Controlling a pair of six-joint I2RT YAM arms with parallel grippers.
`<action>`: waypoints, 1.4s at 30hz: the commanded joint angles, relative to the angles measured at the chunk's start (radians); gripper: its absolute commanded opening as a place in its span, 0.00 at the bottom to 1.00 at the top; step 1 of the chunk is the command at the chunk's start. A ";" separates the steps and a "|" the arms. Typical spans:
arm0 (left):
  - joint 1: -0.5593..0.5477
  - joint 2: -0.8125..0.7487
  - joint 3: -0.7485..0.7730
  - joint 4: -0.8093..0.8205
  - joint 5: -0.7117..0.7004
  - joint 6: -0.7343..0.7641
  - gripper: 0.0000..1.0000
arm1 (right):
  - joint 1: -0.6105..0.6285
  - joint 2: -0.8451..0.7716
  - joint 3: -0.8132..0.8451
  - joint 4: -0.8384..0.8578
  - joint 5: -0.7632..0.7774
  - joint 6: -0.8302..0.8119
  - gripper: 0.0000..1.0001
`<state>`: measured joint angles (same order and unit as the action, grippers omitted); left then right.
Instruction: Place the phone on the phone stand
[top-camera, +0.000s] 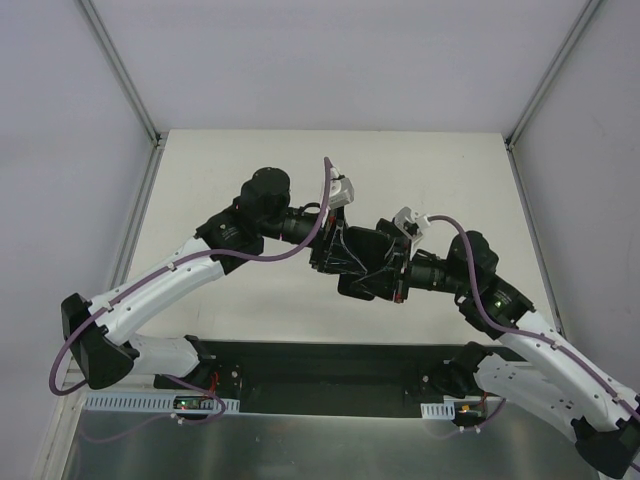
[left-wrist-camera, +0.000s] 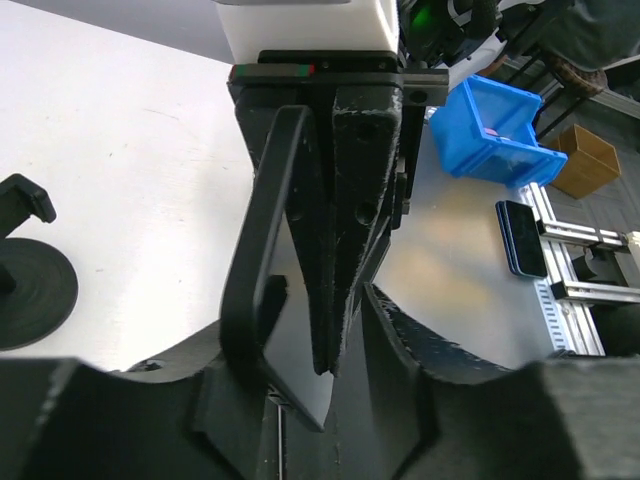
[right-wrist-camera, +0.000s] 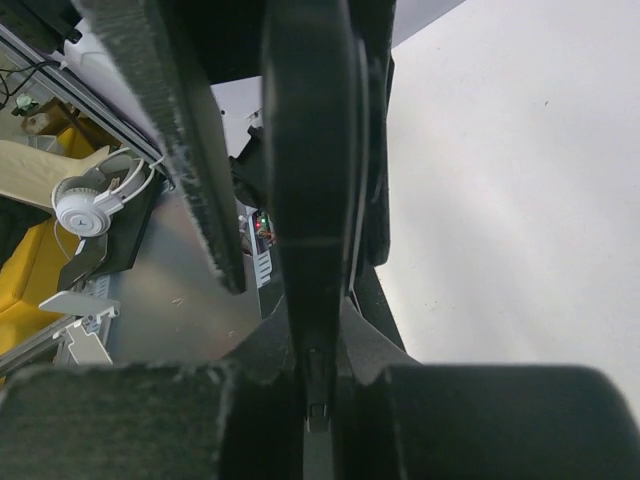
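The phone (left-wrist-camera: 262, 240), a thin black slab with a glossy face, hangs in mid-air over the table where the two grippers meet. My right gripper (right-wrist-camera: 320, 330) is shut on it, with the phone (right-wrist-camera: 310, 180) edge-on between its jaws. In the left wrist view the right gripper (left-wrist-camera: 335, 365) pinches the slab from above. My left gripper (left-wrist-camera: 320, 340) stands open around the phone; one of its pads (right-wrist-camera: 190, 150) sits apart from the phone with a gap showing. The phone stand (left-wrist-camera: 28, 290), a black disc with a short cradle, rests on the white table to the side.
Both arms reach inward to the middle of the white table (top-camera: 300, 170). Beyond the table's side are a blue bin (left-wrist-camera: 500, 125), a cardboard box (left-wrist-camera: 585, 160) and a dark slab (left-wrist-camera: 520, 238) on an aluminium rail. White headphones (right-wrist-camera: 85, 205) lie off the table.
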<state>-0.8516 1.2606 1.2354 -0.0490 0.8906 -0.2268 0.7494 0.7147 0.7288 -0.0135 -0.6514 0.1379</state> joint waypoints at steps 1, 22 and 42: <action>-0.009 -0.013 0.050 0.029 0.057 0.030 0.39 | -0.012 0.009 0.012 0.020 0.044 0.009 0.01; -0.009 -0.006 0.076 0.020 0.111 0.004 0.08 | 0.025 0.032 0.044 -0.063 0.035 -0.055 0.01; -0.009 -0.121 0.015 -0.041 -0.484 0.078 0.00 | 0.015 0.011 0.124 -0.512 0.683 0.032 0.96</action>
<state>-0.8574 1.2263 1.2491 -0.1101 0.7322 -0.1898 0.7803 0.7383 0.7803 -0.3092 -0.3199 0.0818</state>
